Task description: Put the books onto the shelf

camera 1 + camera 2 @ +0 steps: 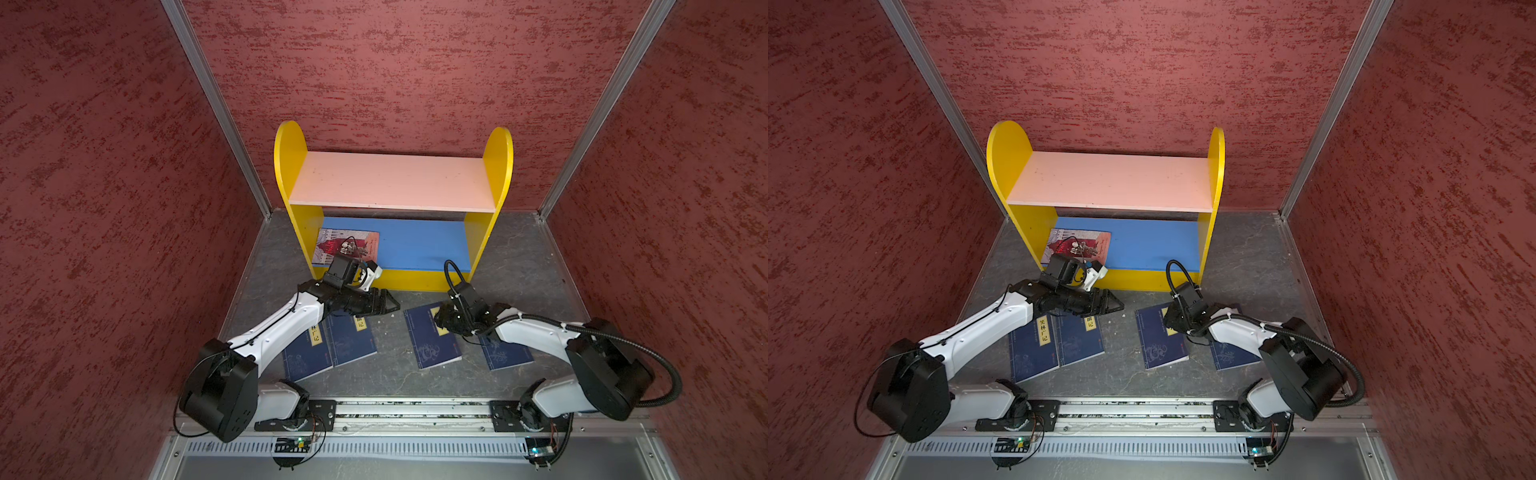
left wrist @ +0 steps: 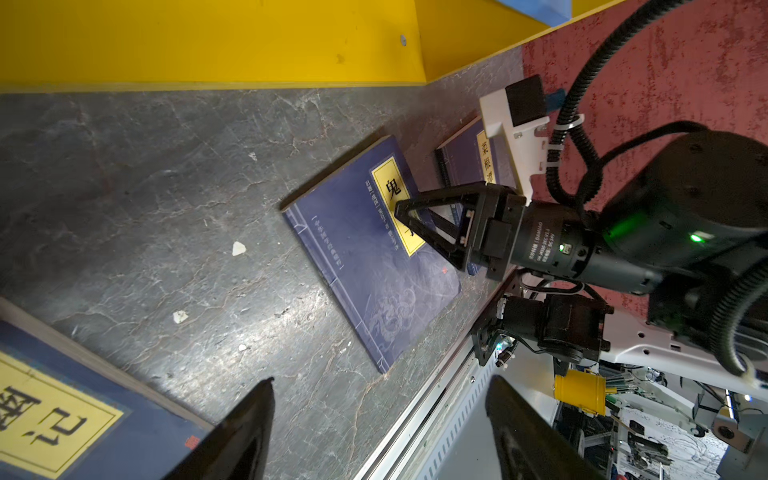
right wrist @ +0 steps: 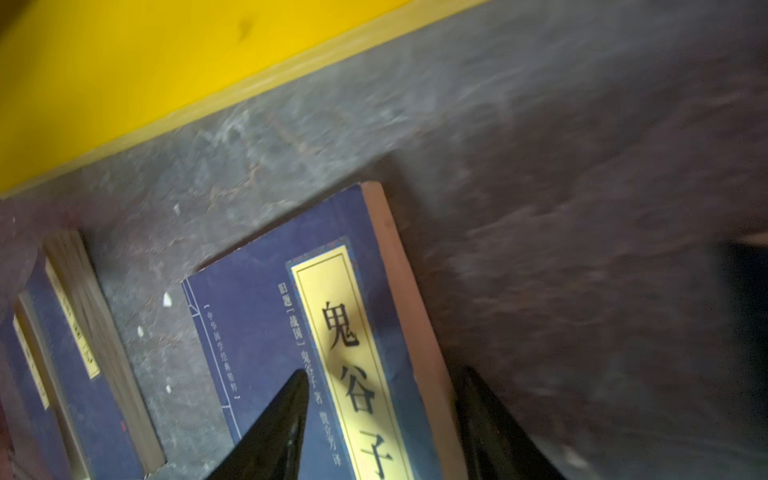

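Shelf: the small two-tier wooden shelf with yellow round-topped side panels (image 1: 291,166) is standing against the back wall. Its pale pink upper board (image 1: 390,178) is carrying nothing.
Shelved book: the red paperback with an illustrated cover (image 1: 328,241) is lying flat at the left end of the blue lower board (image 1: 424,245), beside a side panel. Judged, this placement is leaving the rest of the board free.
Books waiting: four thin navy paperbacks with yellow label strips are lying face up on the grey stone-pattern tabletop (image 1: 395,382) in front of the shelf. They are the first navy book (image 1: 305,359), the second navy book (image 1: 353,345) close beside it, the third navy book (image 1: 432,345) and the fourth navy book (image 1: 505,353), which is partly hidden under the right arm.
Left gripper (image 1: 391,306): it is hovering just past the far edge of the second navy book, jaws spread and empty. Judged, it is waiting clear of the right arm's work.
Right gripper (image 3: 385,374): it is tilting down over the third navy book with its jaws apart and nothing clamped. One finger is sitting above the cover and the other is outside the page edge.
Reason, judged: a thin book lying flat is offering no side to pinch, so the jaws are straddling its edge.
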Controlling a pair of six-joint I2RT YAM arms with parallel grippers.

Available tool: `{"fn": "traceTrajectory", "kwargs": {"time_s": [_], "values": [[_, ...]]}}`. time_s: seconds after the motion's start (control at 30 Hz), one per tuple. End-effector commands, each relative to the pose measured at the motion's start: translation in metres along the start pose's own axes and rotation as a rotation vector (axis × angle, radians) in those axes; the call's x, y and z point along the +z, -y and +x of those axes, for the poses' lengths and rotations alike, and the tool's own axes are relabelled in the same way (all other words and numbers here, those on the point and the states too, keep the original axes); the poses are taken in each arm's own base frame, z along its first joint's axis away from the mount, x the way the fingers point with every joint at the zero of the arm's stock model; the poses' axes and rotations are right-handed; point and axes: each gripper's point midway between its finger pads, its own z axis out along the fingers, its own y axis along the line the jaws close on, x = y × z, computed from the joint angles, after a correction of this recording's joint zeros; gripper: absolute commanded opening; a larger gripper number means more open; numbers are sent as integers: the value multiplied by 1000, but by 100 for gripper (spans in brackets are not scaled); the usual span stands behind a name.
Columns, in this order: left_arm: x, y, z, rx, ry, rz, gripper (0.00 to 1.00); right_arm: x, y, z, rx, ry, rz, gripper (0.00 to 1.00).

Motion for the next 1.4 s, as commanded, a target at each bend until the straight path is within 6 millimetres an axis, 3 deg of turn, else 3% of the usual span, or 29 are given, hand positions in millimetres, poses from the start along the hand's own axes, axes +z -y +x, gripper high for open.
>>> {"fn": "traceTrajectory", "kwargs": {"time_s": [0.0, 0.17, 0.53, 0.83, 1.37], "values": [[12, 2, -1, -46, -25, 13, 80, 3, -2, 26, 7, -83, 17, 60], [35, 14, 19, -152, -103, 188, 80, -13, 21, 26, 65, -10, 81, 64], [71, -3, 64, -120, -215, 5, 80, -6, 21, 48, 53, -101, 20, 65], [84, -20, 67, -149, -219, -59, 80, -5, 40, 73, 47, -209, 70, 64], [105, -30, 65, -142, -276, -51, 80, 2, 40, 112, 37, -411, 19, 62]]}}
